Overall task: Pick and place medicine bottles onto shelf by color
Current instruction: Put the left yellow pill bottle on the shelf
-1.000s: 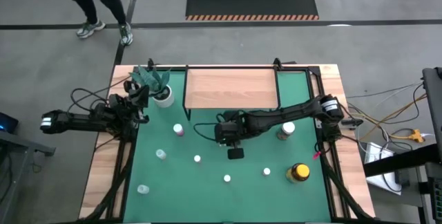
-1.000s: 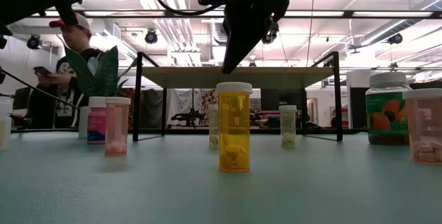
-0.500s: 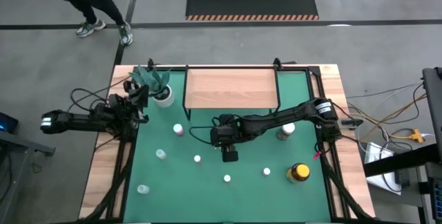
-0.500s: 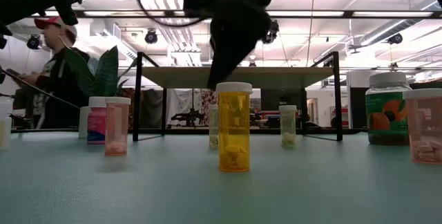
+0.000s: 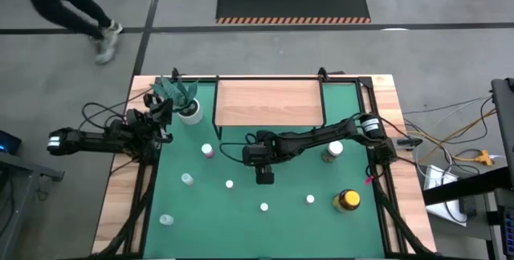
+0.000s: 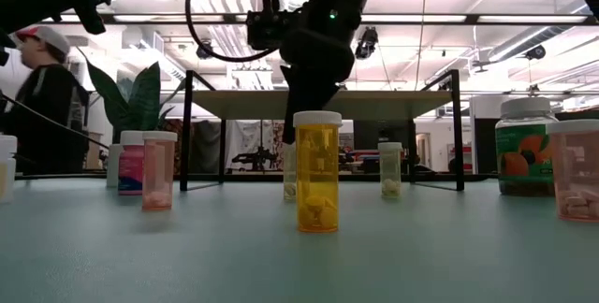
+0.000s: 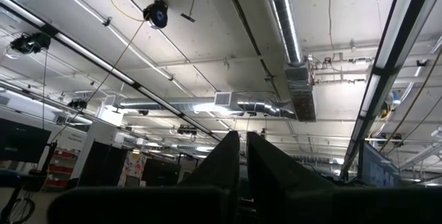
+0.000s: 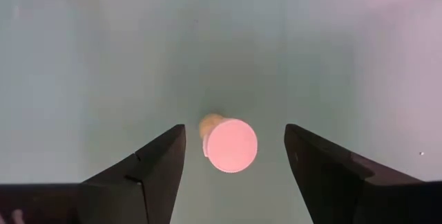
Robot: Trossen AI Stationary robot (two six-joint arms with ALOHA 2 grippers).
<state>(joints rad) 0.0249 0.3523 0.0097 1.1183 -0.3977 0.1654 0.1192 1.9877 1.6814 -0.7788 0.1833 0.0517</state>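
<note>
The right gripper hung fingers apart straight above an upright bottle, cap centred between them; left fingers together.

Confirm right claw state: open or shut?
Open. In the right wrist view the right claw has both fingers spread wide, hovering above a white-capped bottle without touching it.

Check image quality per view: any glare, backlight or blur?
Low view: bright ceiling lights backlight the right arm, leaving it near-black above the sharp orange bottle. Right wrist view: soft focus and a pink cast on the bottle cap. Left wrist view: the shut left hand is a dark shape against ceiling lights. High view: even light.
</note>
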